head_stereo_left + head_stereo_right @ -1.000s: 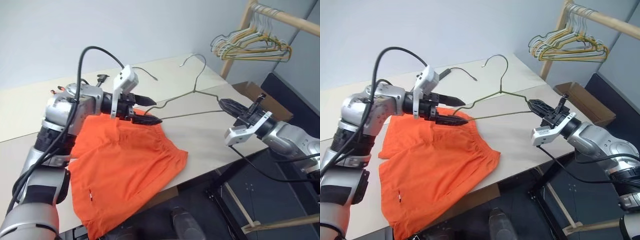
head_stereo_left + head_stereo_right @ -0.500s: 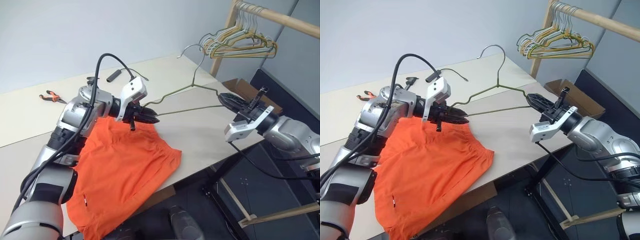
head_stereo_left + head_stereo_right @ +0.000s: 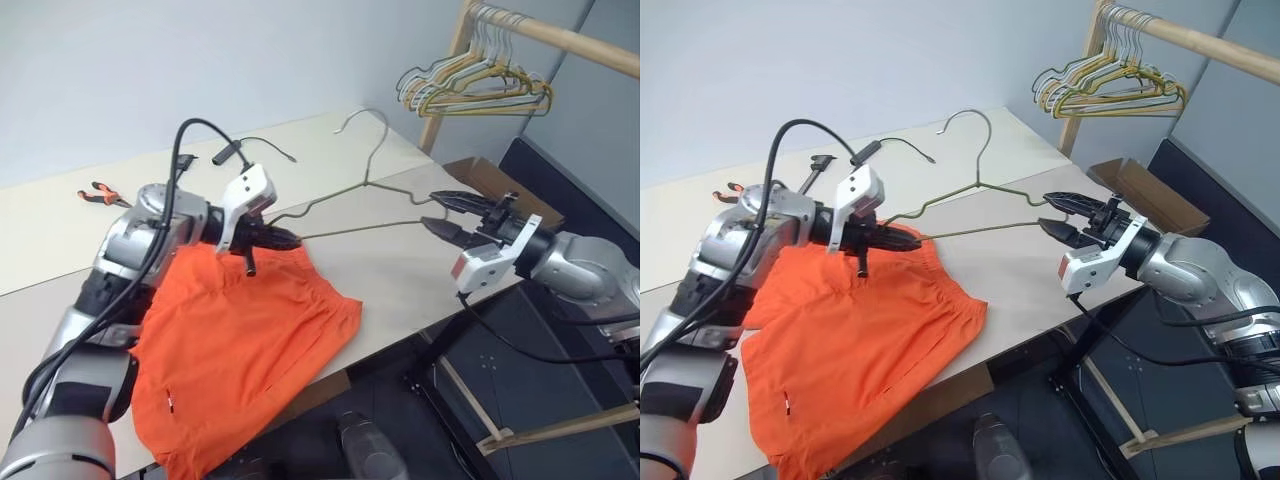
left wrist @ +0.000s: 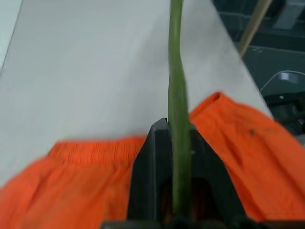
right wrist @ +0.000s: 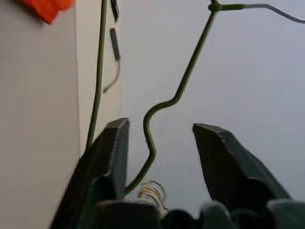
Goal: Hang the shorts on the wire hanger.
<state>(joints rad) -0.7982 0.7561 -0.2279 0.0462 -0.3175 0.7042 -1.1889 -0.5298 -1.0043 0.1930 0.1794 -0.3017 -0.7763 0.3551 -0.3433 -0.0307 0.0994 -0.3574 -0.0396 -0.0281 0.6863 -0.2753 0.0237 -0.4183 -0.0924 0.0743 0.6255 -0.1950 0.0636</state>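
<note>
The shorts (image 3: 240,350) lie flat on the table (image 3: 400,260), on the left and near side, and one orange leg hangs over the near edge. A small white mark sits low on that leg. The gathered waistband is at the far end of the shorts, just under the left gripper (image 3: 290,238). The left gripper is closed tight on the wire hanger (image 3: 345,195), pinching the left end of it. In the left wrist view the thin wire runs straight up between the two black fingers (image 4: 147,162), which press on it from both sides, with the orange cloth below. The hanger is held up off the table and tilts a little, with its curved hook pointing to the far side. Its right end reaches the right gripper (image 3: 1060,214). The right gripper has its two fingers spread apart, and in the right wrist view the bent corner of the wire sits in the gap between them (you cannot tell if the wire touches a finger there). A small pair of pliers (image 3: 100,193) with orange handles lies far left on the table, and a black cable (image 3: 250,148) lies near it. Far right, a bunch of hangers (image 3: 480,90) hangs on a wooden rail (image 3: 560,40). A cardboard box (image 3: 500,185) sits below them.
</note>
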